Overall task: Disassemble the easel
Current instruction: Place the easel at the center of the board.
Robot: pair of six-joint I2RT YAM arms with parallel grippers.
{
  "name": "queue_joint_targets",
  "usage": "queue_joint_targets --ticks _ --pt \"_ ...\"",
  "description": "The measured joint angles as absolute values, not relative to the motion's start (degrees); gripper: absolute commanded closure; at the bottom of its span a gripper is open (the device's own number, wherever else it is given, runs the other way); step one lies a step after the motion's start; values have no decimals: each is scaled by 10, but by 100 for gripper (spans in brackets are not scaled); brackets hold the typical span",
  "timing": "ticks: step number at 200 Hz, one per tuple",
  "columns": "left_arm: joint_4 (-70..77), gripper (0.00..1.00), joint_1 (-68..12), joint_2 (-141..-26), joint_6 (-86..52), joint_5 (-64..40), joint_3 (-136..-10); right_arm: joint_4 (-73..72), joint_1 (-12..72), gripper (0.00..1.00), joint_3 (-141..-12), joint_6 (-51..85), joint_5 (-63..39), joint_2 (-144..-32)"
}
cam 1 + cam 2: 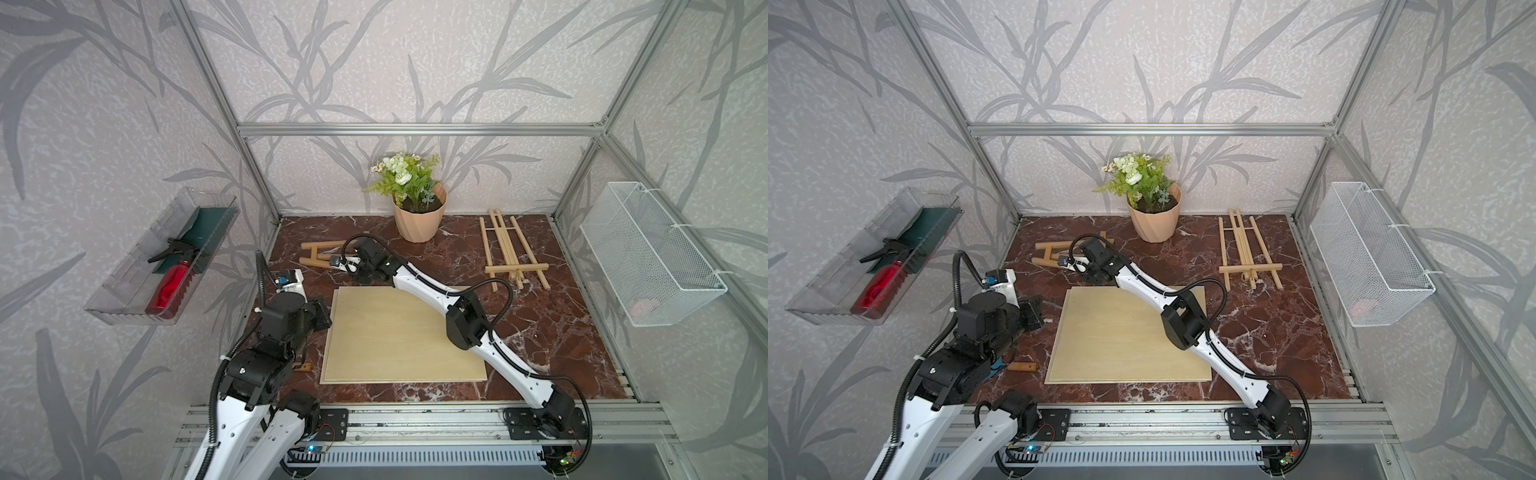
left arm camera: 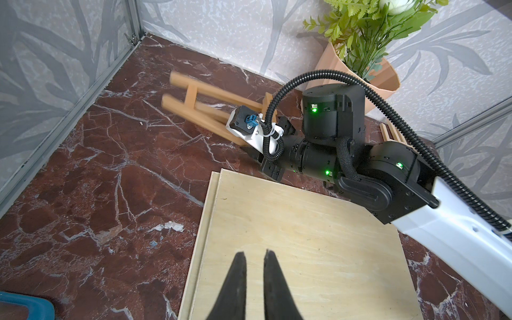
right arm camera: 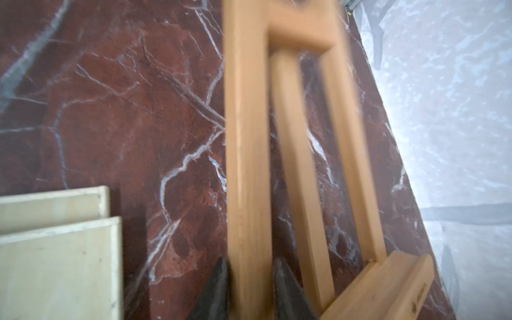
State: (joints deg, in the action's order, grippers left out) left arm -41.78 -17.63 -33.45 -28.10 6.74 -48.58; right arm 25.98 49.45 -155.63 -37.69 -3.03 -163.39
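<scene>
R gripper (image 3: 250, 266) is on the small easel (image 3: 246, 138), which is partly raised off the table (image 3: 97, 110). One outer leg runs straight btwn the jaws, w/ both fingertips right up against its sides. The wrist view is smeared, so can't tell whether they're clamping the leg or just sitting loose around it. The centre strut and 2nd leg lie just beside the jaws on one side. The wide ledge crosses near the jaw roots, and the short crossbar is well out beyond the tips. The stacked boards (image 3: 55, 263) lie off the jaws' other side, apart from the easel.

L gripper (image 2: 254, 252) hovers over the boards, jaws all but closed w/ nothing btwn them. The easel is well ahead of its tips.

Step in hand: either gripping this leg or letting go of it, can't say which. Legs, crossbar and ledge look joined, so prob. no part is off yet.

Next move prob. needs a sure pinch on the leg. Then the L arm should come in to pin the ledge or 2nd leg, so a pull opens the joint instead of dragging the whole frame across the table.
</scene>
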Motion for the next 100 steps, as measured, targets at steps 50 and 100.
queue_joint_targets --ticks 50,100 --pt "-418 85 -177 -335 -281 67 -486 236 497 60 -1556 -377 -17 -1634" --pt "-418 85 -177 -333 -281 67 -486 217 497 50 -1556 -364 6 -1634"
